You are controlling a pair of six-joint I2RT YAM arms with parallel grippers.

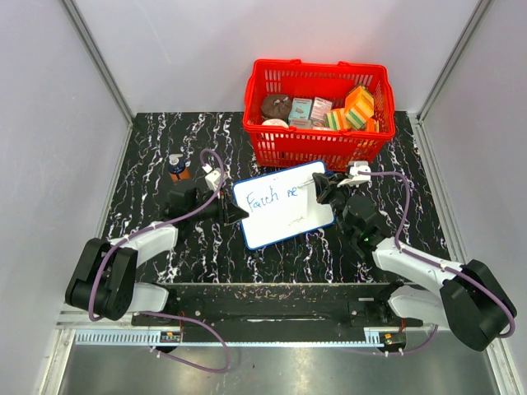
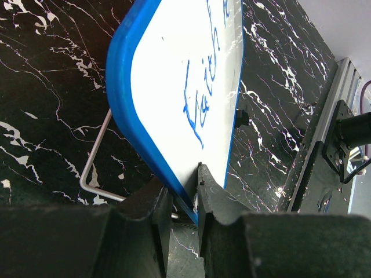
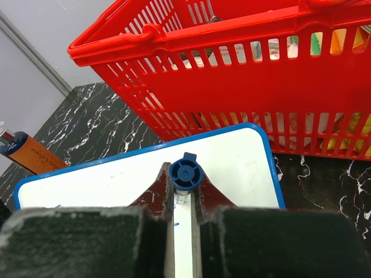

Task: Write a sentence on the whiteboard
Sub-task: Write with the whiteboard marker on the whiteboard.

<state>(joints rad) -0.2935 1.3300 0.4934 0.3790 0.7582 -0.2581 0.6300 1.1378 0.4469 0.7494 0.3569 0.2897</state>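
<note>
— What sits closest?
— The left gripper (image 2: 184, 194), clenched on the blue frame at the left edge of the whiteboard (image 1: 280, 226).
— And the writing?
— The sentence (image 1: 272, 197) reads "Fatch ne". Just right of it, the right gripper (image 3: 184, 194) grasps a blue marker (image 3: 185, 174). The red basket (image 1: 317, 146) stands just behind the board.

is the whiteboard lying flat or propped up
Propped up: the whiteboard stands tilted, a wire stand behind it, edge clamped in the left jaws.
</note>
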